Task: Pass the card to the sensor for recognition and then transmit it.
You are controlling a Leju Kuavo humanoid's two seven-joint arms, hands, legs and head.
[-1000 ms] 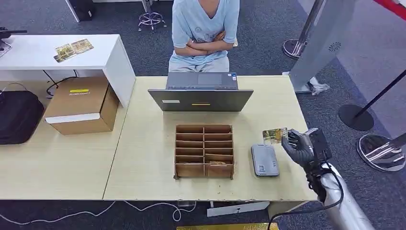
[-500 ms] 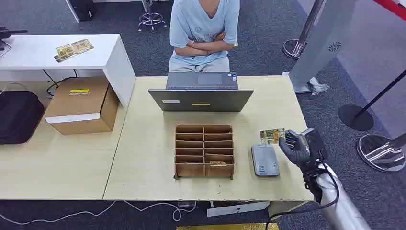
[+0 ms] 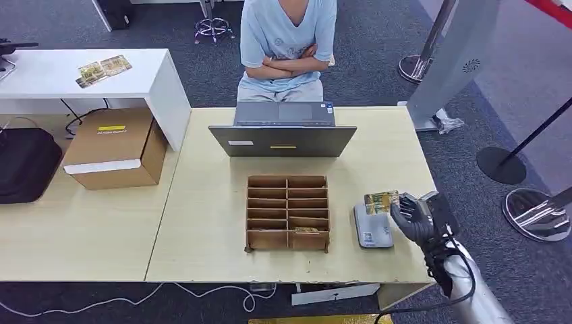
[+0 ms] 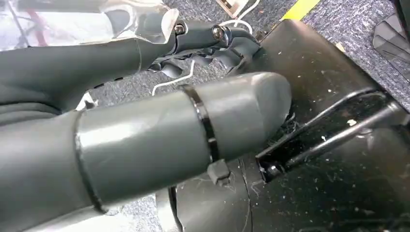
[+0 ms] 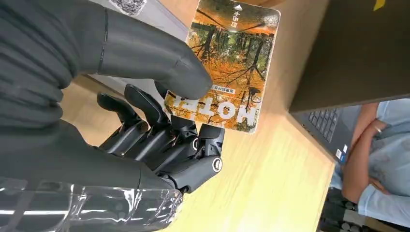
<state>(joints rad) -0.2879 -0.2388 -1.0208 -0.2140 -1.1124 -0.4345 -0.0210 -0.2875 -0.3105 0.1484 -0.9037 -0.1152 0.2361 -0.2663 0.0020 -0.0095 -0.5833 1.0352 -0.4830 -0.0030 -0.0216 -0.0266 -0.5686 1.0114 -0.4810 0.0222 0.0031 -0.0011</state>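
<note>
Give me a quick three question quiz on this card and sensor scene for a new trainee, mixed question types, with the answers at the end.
1. True or false: the right hand holds the card.
2. What lies closest to the card: A) grey sensor B) cardboard box C) black bag?
3. Fill in: the wooden organizer sits between the sensor's side of the desk and the ____ in front of the seated person.

Key: 1 true; 2 A; 3 laptop.
</note>
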